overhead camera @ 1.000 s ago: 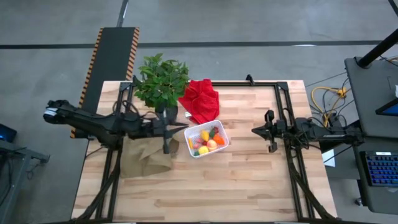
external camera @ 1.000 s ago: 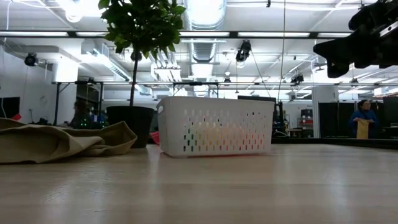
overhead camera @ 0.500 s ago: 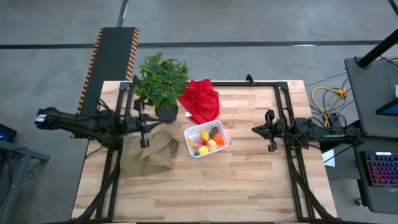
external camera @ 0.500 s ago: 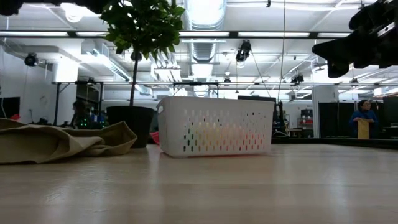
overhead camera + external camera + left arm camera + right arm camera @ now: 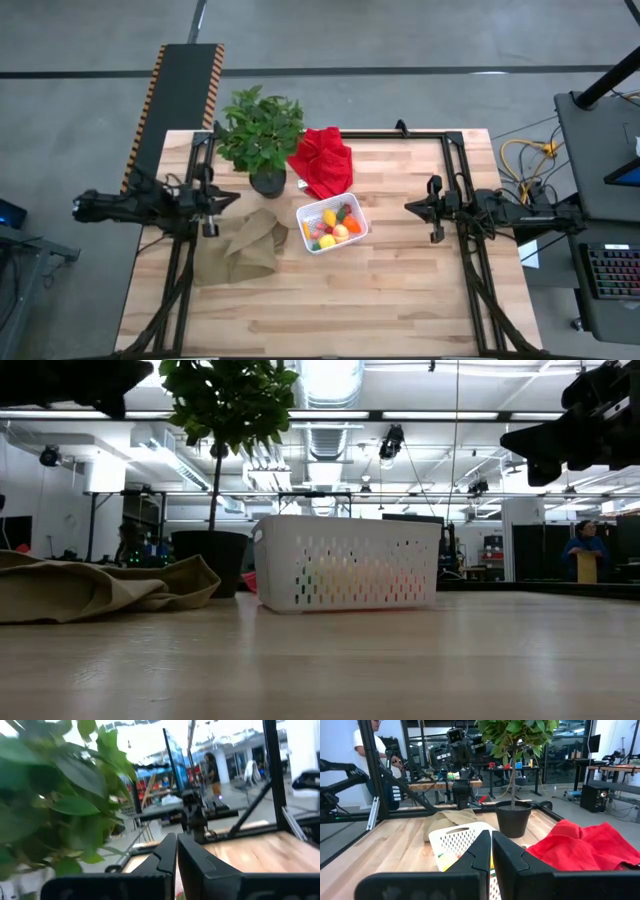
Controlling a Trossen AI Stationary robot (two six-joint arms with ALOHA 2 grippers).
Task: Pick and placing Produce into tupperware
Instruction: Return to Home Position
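The white tupperware (image 5: 331, 225) stands on the table's middle, flat on its bottom, and also shows in the low view (image 5: 348, 563). The toy produce (image 5: 335, 228) lies inside it: yellow, orange, peach and red pieces. My left gripper (image 5: 228, 199) is shut and empty, above the table's left part next to the plant pot, and its fingers (image 5: 176, 852) are closed together. My right gripper (image 5: 408, 209) is shut and empty, held above the table to the right of the tupperware, which shows in its wrist view (image 5: 462, 842).
A leafy potted plant (image 5: 262, 132) stands at the far left. A red cloth (image 5: 322, 162) lies behind the tupperware. A crumpled brown cloth lies left of the tupperware. A black frame (image 5: 455, 160) runs along the table's edges. People stand in the room beyond (image 5: 583, 560).
My left gripper has drawn back from beside the tupperware toward the table's left edge, passing over the brown cloth, with its fingers staying shut. The tupperware and the produce have stayed where they were.
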